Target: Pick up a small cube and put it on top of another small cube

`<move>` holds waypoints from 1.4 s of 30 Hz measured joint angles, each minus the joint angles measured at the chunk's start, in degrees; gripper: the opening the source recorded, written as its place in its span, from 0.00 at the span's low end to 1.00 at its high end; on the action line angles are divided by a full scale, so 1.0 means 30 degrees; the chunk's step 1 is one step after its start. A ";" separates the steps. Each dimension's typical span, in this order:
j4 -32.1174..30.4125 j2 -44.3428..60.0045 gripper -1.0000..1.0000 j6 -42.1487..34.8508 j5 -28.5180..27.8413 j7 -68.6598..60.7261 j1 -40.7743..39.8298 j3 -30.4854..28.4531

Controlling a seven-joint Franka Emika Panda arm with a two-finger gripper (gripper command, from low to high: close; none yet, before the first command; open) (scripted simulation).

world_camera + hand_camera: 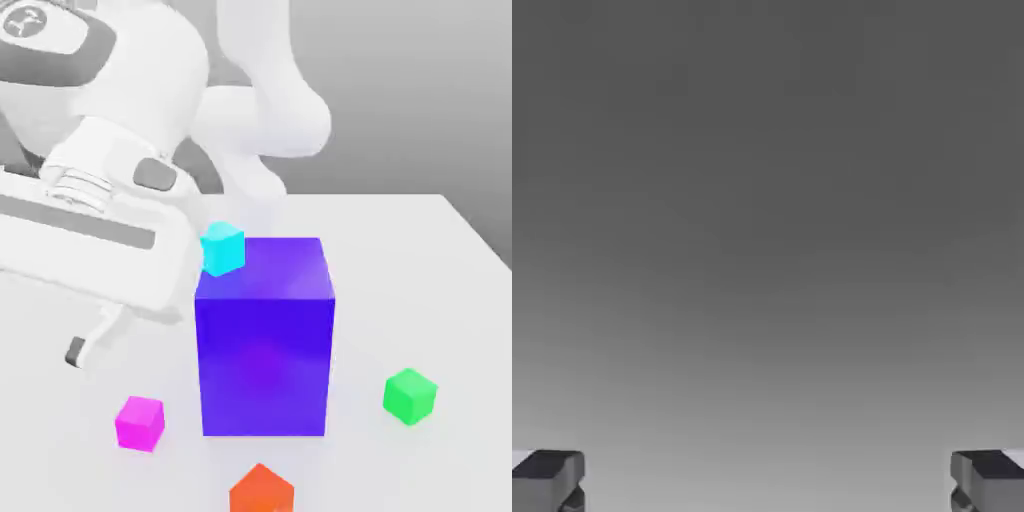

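Orange, and cut off by the lower edge of the exterior view, a small orange cube [261, 490] lies nearest the camera, in front of the tall blue-violet block [264, 340] that stands in the middle of the white desk [440, 270].

From the hand view, the claw [768, 480] stands wide open: its two dark grey fingertips [547, 478] sit at opposite edges of the picture with nothing between them, and beyond them there is only plain grey background. In the exterior view the white arm [150, 150] fills the upper part on the exterior view's left of the blue-violet block, with one dark-tipped finger [78, 350] hanging low beside that block, above the desk.

Outward from there, a small cyan cube [222, 248] sits at the block's upper corner on the exterior view's left. The small bright magenta-pink cube [139, 423] rests on the desk near the block's lower front corner, on the exterior view's left, apart from the finger and untouched. A small green cube [409, 395] rests on the desk on the block's other side, towards the exterior view's right.
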 joint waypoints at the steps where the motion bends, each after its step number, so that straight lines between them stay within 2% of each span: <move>1: -0.0067 0.0321 0.50 0.0389 -0.0248 -0.1219 0.0179 -0.0322; 4: -0.0073 0.1411 0.50 0.1910 -0.1409 -0.4169 0.2673 -0.3349; 8: 0.0503 0.3083 0.50 0.4023 -0.5143 -0.5697 0.4785 -0.5989; 14: 0.1195 0.5471 0.50 0.6892 -1.0190 -0.8840 0.5502 -0.7285; 19: 0.1078 0.7072 0.50 1.0000 -1.3830 -1.1543 0.6143 -0.7126; 25: 0.1280 0.9310 0.50 0.8679 -1.3181 -1.3406 0.4481 -0.5791; 26: 0.1378 0.9694 0.00 0.8352 -1.3066 -1.3527 0.4282 -0.5596; 34: 0.1324 0.9518 0.00 0.8470 -1.3072 -1.3538 0.4327 -0.5643; 39: 0.0992 0.7661 0.00 1.0004 -1.4228 -1.2389 0.5617 -0.6910; 42: 0.0946 0.6436 0.00 1.0150 -1.3321 -1.1779 0.4477 -0.7712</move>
